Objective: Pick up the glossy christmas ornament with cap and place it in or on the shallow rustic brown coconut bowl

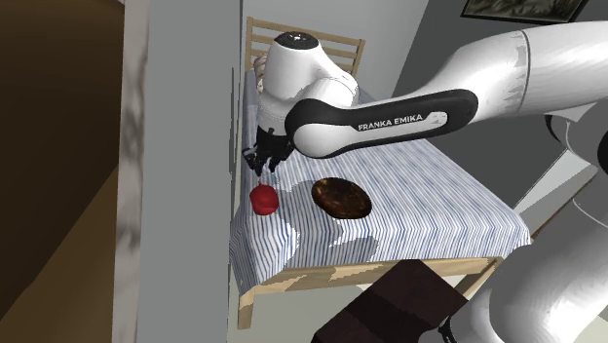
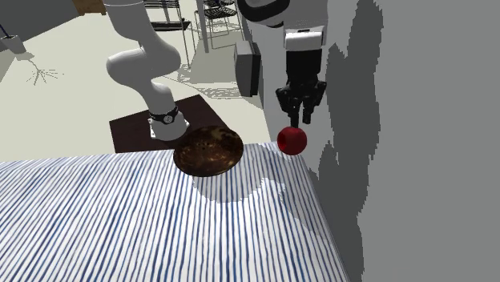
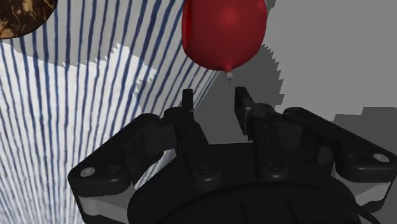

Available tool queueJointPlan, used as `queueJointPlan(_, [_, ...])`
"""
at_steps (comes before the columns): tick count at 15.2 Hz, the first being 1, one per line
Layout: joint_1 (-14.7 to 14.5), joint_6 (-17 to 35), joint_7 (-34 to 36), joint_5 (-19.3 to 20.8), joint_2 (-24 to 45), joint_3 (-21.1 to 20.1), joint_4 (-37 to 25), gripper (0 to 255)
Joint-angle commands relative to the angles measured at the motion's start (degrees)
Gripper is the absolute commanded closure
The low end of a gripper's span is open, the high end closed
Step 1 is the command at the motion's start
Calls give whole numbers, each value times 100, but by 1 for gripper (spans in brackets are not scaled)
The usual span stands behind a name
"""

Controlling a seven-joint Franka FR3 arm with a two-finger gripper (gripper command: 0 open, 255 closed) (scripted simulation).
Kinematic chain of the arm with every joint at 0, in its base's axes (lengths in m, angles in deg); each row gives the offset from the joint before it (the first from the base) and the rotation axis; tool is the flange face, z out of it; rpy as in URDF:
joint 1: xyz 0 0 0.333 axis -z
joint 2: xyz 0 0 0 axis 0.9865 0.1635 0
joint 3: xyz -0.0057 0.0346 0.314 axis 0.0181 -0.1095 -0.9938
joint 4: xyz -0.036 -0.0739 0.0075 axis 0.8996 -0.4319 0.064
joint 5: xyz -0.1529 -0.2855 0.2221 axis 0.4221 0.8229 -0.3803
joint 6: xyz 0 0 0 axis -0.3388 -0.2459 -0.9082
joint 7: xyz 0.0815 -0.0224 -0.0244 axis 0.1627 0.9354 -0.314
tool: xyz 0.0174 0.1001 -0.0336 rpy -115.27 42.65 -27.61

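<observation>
Shoulder view, left of centre: red ornament; likely light, slick, fragile; gripper just above, fingers spread, empty. Hold: by small cap on top, gently.

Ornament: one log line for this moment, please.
phase: pre-grasp | jaws: open, above ornament, not touching | ornament: on striped cloth, beside bowl | bowl: empty

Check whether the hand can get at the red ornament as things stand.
Probably yes: the open hand hangs just above the red ornament, nothing between them, though the grey wall stands close beside.
</observation>
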Motion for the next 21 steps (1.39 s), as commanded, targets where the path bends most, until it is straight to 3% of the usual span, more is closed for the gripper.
queueJointPlan(1, [-84, -480, 12, 104, 310, -73, -330, 0])
queueJointPlan(3, [-227, -1137, 19, 235, 746, -151, -787, 0])
queueJointPlan(10, [-192, -641, 127, 405, 950, -73, -469, 0])
queueJointPlan(18, [-192, -642, 127, 404, 950, -73, -469, 0])
queueJointPlan(19, [-192, -642, 127, 404, 950, -73, -469, 255])
queueJointPlan(21, [-193, -644, 128, 405, 951, -74, -473, 255])
